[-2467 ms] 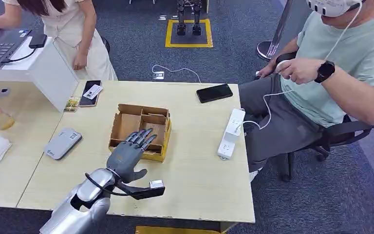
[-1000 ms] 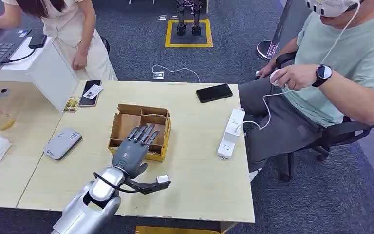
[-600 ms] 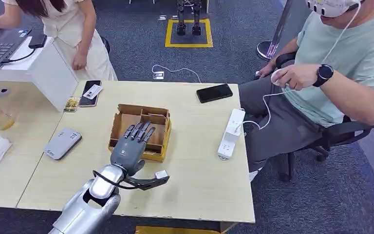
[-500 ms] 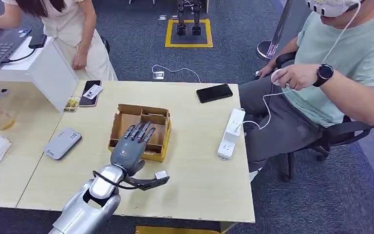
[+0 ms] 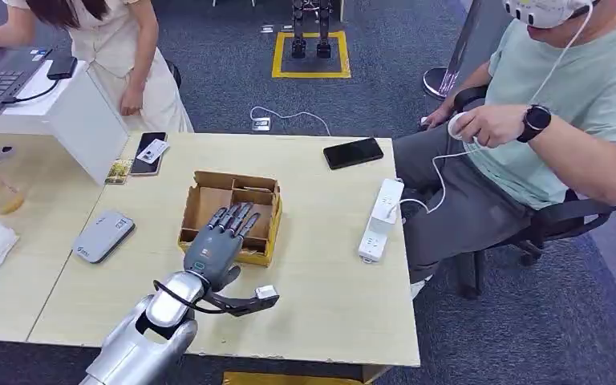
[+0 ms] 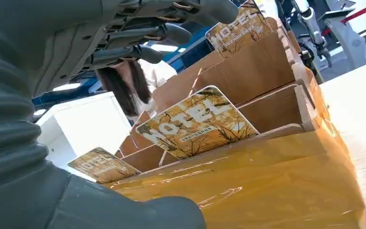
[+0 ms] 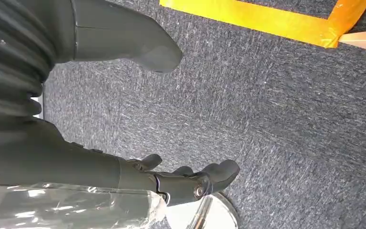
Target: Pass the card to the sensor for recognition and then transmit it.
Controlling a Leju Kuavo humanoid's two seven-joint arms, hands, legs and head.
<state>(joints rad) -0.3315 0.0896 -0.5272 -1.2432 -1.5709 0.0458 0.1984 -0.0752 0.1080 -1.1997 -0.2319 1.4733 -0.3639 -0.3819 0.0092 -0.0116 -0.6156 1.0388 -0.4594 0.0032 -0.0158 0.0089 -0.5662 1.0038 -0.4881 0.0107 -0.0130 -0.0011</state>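
An open cardboard box [image 5: 208, 200] with compartments stands mid-table. My left hand [image 5: 216, 247] hovers at its near edge, fingers spread over the compartments and holding nothing. In the left wrist view the hand [image 6: 52, 57] is just above the box [image 6: 267, 181]. Several cards printed "HOTEL" stand upright inside; the nearest card [image 6: 198, 124] leans in the middle slot, below my fingers [image 6: 147, 36] and untouched. A grey flat sensor device [image 5: 103, 236] lies left of the box. My right hand [image 7: 138, 176] hangs over the carpet with nothing in it.
A black phone [image 5: 353, 152] and a white power strip [image 5: 381, 218] lie on the table's right side. A phone with a card on it [image 5: 149, 152] is at the back left, beside a white partition [image 5: 88, 120]. People sit at the right and back left.
Since 2.5 s ago my left hand has moved slightly forward, its fingers further over the box. In the last second it has barely shifted.
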